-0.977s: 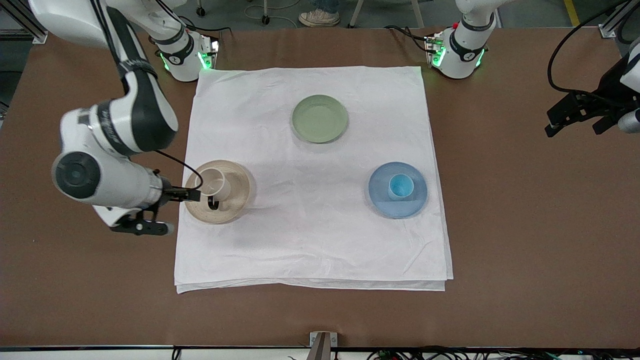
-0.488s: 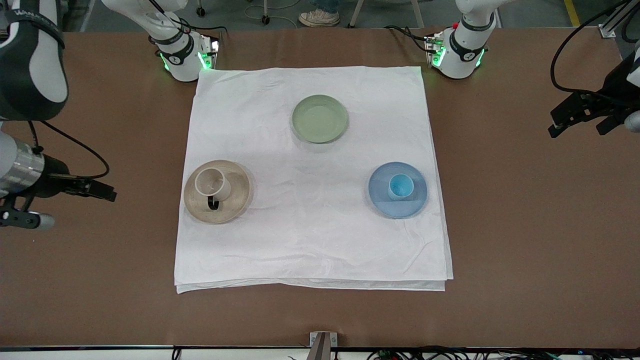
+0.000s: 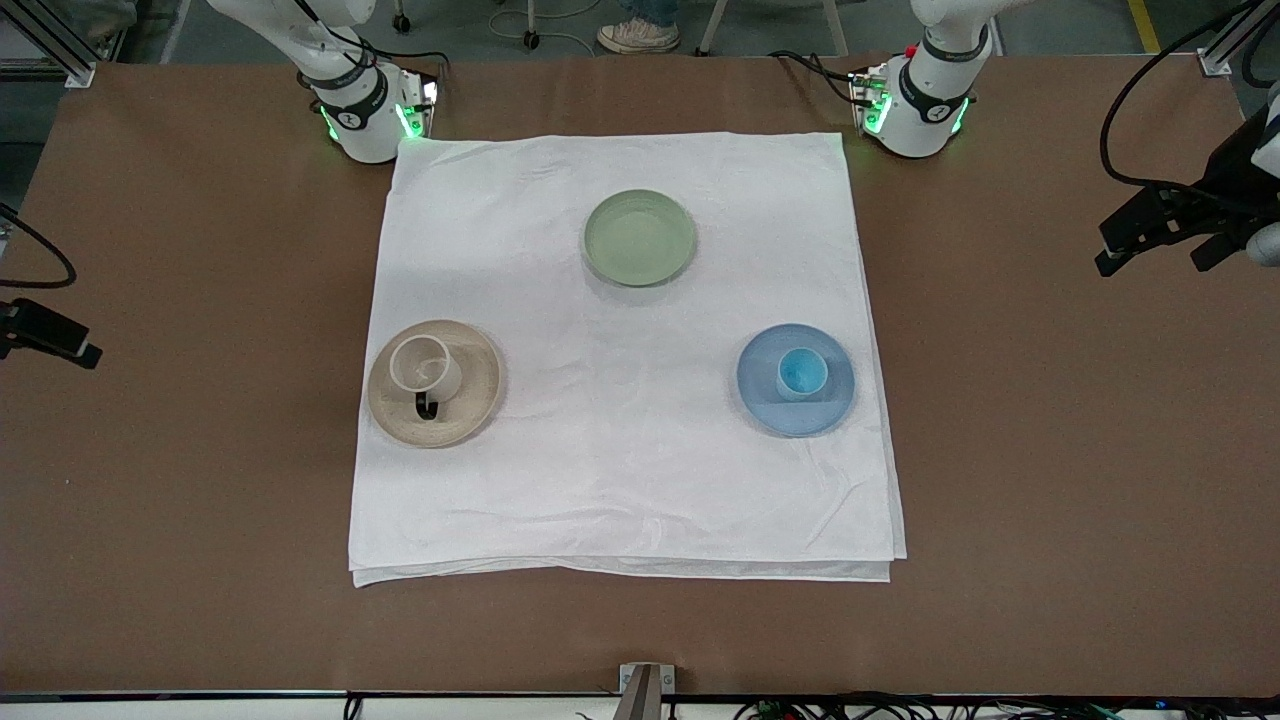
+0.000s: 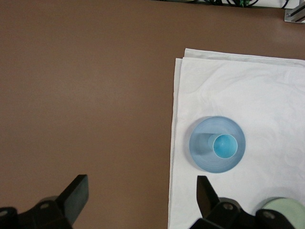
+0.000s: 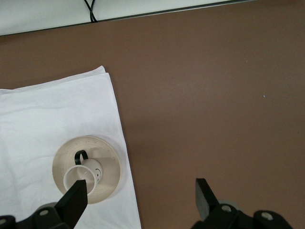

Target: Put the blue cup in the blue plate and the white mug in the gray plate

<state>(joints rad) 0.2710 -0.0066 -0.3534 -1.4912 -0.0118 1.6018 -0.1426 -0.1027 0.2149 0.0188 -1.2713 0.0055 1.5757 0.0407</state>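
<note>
The white mug (image 3: 424,366) with its black handle stands upright on the gray plate (image 3: 475,400); both also show in the right wrist view, the mug (image 5: 76,176) on the plate (image 5: 108,160). The blue cup (image 3: 801,373) stands upright in the blue plate (image 3: 832,400), and in the left wrist view the cup (image 4: 225,145) sits in the plate (image 4: 202,149). My right gripper (image 5: 140,194) is open and empty, up over bare table at the right arm's end. My left gripper (image 3: 1150,255) is open and empty, over bare table at the left arm's end, and waits.
A pale green plate (image 3: 639,237) lies empty on the white cloth (image 3: 620,480), farther from the front camera than the other plates. The cloth covers the middle of the brown table (image 3: 1050,450). The arm bases stand at the cloth's two corners farthest from the camera.
My right gripper has drawn away from the white mug toward the right arm's end of the table and is almost out of the front view. The mug stays on the gray plate.
</note>
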